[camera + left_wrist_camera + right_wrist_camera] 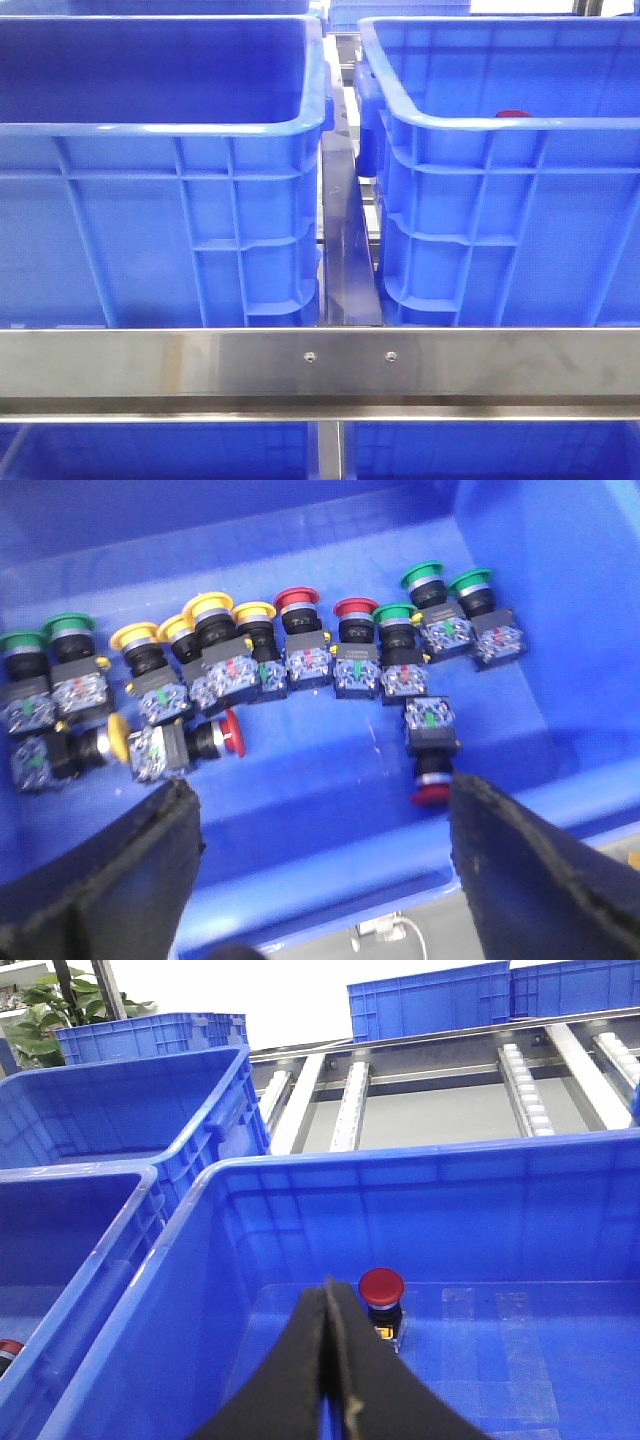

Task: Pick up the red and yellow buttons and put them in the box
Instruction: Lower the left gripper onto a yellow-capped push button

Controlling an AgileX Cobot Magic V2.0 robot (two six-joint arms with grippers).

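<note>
Black left gripper [320, 870] spread above buttons [300, 650], right gripper [330, 1360] pinched empty over box [400, 1190].

steel crossbar [320, 365], roller conveyor rails [520, 1075], leafy potted plant [45, 1005], bright white backdrop

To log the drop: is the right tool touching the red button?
Apart. In the right wrist view the shut tool shows blue crate floor between it and the red button.

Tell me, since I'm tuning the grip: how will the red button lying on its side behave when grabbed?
The red button looks rigid. Its round cap may let it roll or pivot if nudged. The square block behind should resist rolling and offer flat faces for the open left gripper.
</note>
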